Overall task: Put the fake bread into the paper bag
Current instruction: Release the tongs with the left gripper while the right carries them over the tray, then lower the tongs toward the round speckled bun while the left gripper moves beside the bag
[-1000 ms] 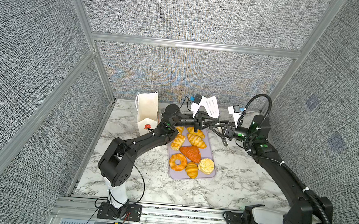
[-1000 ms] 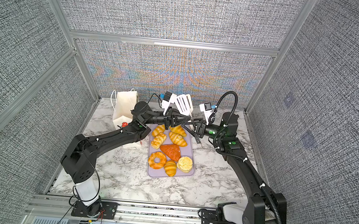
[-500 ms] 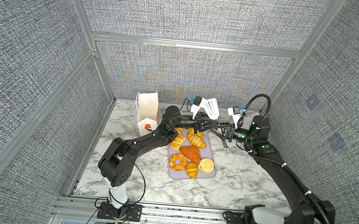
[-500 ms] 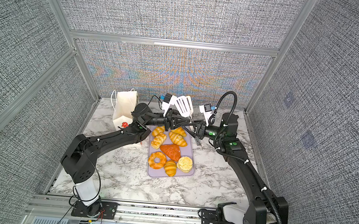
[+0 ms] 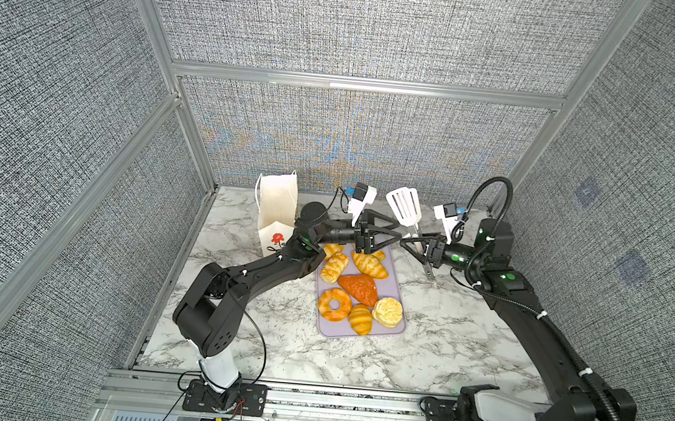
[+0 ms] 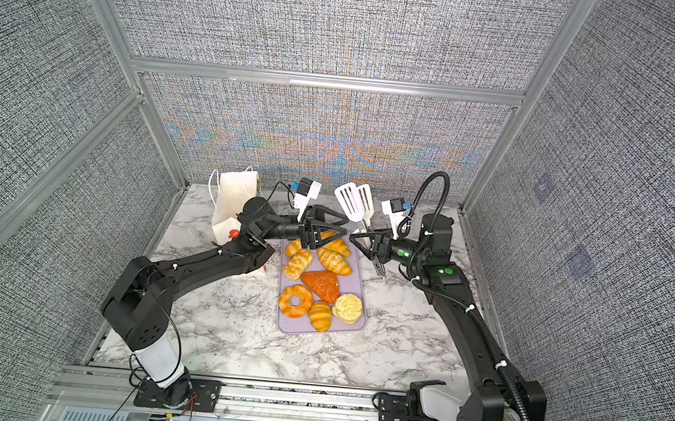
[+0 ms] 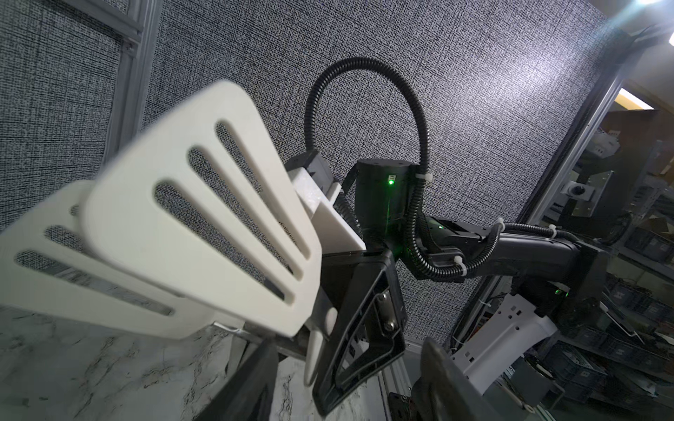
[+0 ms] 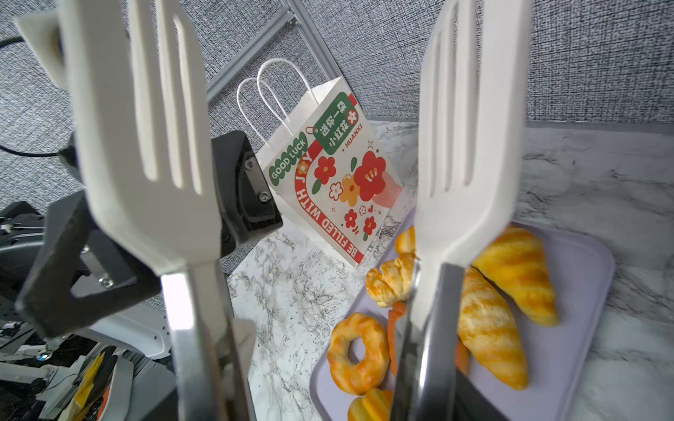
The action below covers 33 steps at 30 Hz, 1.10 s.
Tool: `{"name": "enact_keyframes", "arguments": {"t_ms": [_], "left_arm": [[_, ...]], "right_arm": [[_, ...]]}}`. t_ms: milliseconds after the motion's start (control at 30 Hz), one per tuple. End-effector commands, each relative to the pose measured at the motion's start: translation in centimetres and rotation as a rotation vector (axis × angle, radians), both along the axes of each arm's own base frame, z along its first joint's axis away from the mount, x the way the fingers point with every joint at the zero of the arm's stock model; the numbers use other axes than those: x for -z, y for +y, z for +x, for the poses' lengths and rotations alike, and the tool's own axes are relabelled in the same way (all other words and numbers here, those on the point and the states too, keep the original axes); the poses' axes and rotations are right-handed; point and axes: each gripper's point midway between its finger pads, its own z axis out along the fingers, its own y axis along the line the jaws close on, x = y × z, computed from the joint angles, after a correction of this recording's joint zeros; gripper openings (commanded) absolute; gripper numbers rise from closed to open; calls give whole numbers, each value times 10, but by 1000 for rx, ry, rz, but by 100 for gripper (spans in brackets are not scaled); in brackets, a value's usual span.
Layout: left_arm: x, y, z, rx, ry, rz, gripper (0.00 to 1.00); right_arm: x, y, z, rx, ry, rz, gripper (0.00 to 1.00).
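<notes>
The fake bread lies on a lilac tray (image 5: 358,334) (image 6: 288,328): a ring doughnut (image 5: 334,304) (image 8: 359,353), a pale bun (image 5: 388,311), an orange triangular piece (image 5: 358,288) and several croissants and rolls (image 5: 369,264) (image 8: 488,328). The paper bag (image 5: 276,210) (image 6: 232,202) (image 8: 328,175) stands upright at the back left. Over the tray's far end my right gripper (image 5: 416,245) (image 6: 366,243) (image 8: 313,401) is shut on white slotted tongs (image 5: 403,206) (image 6: 355,202) (image 7: 200,218) (image 8: 470,145), heads up. My left gripper (image 5: 398,230) (image 6: 345,225) (image 7: 346,382) stands open just left of them.
The marble table (image 5: 440,345) is closed in by grey fabric walls with aluminium posts (image 5: 192,132). My left arm (image 5: 263,271) runs in front of the bag's lower part. The two grippers nearly meet tip to tip.
My left gripper has opened and let go of the tongs. The tongs' heads have shifted a little to the right, held by the right gripper alone.
</notes>
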Motion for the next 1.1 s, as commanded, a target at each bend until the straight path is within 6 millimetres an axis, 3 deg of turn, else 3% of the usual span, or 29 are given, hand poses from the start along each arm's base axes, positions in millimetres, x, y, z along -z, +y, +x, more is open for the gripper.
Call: {"name": "enact_keyframes", "arguments": {"t_ms": [0, 233, 500, 1067], "left_arm": [[2, 3, 3, -49, -23, 15, 69], [19, 10, 12, -165, -13, 112, 75], [46, 29, 17, -311, 14, 246, 78], [86, 67, 11, -509, 49, 382, 87]], "right_arm": [[16, -10, 1, 50, 10, -105, 69], [52, -34, 1, 161, 88, -292, 69], [86, -53, -16, 246, 177, -520, 69], [110, -60, -54, 335, 242, -784, 68]]}}
